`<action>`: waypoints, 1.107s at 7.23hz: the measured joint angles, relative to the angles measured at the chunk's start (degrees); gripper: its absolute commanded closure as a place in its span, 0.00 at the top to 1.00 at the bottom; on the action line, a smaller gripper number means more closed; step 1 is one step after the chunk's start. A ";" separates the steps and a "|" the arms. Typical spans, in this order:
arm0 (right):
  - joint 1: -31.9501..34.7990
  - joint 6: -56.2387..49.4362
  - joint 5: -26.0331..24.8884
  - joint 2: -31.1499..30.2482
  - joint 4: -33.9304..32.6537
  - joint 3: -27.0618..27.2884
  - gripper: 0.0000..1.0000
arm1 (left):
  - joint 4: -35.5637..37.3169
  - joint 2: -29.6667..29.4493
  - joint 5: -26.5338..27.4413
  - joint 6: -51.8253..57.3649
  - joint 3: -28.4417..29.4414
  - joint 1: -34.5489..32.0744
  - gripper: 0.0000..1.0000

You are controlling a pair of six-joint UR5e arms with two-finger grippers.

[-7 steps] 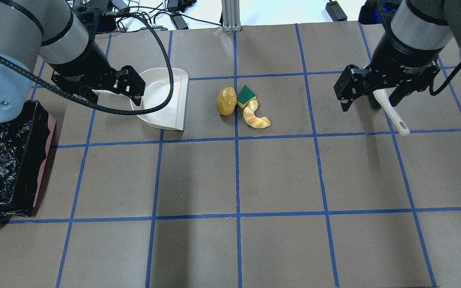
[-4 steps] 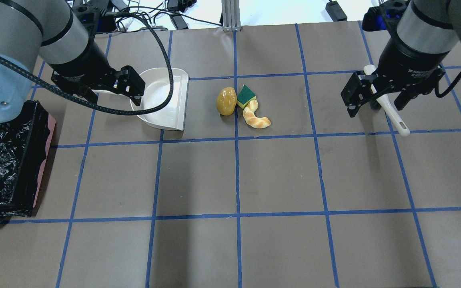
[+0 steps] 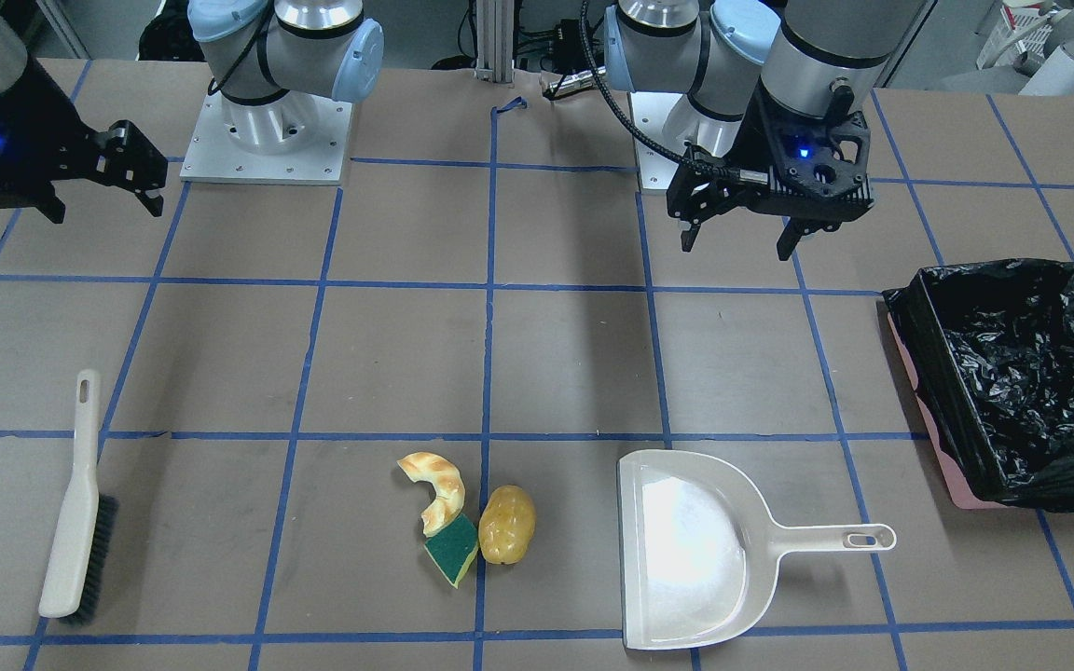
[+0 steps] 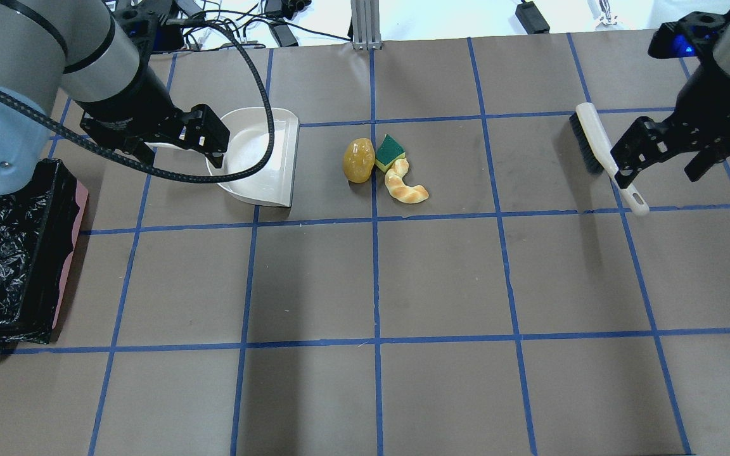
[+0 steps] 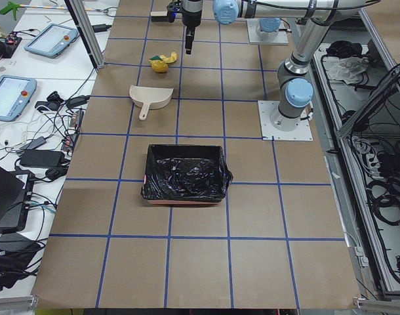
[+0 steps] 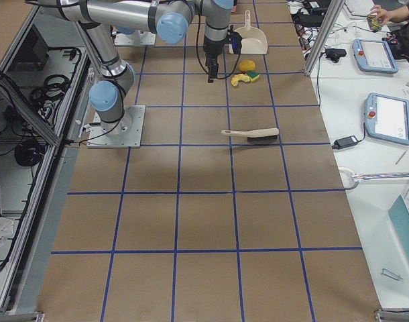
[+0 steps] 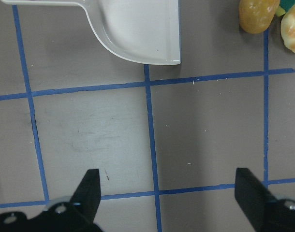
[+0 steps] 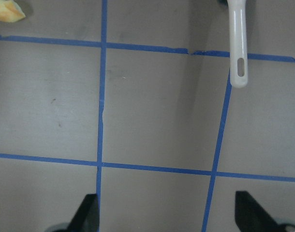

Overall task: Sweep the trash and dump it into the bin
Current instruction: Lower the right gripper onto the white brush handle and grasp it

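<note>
Nothing is swept yet: the left claw (image 3: 735, 244) and right claw (image 3: 108, 207) hang released and empty, the trash (image 3: 500, 527) lies between them, and the bin (image 3: 915, 317) beside the left claw holds none of it.

I see the counter (image 4: 441, 285) from high behind the robot, from across facing it, and far off from both ends. Wrist cameras look straight down, close. Left wrist and overhead share the dustpan (image 7: 138, 29) and potato (image 7: 255, 14).

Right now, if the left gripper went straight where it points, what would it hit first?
Probably bare table; the left gripper points down short of the dustpan, though depth is unclear.
</note>
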 measured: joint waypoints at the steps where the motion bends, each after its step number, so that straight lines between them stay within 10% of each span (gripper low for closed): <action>1: -2.38 -1.82 0.00 0.90 -0.98 1.23 1.00 | -0.01 0.00 0.00 0.00 0.00 0.00 1.00; 8: -7.96 -10.31 -3.51 17.07 -18.41 2.48 1.00 | 0.14 -0.06 0.00 0.00 0.00 0.00 1.00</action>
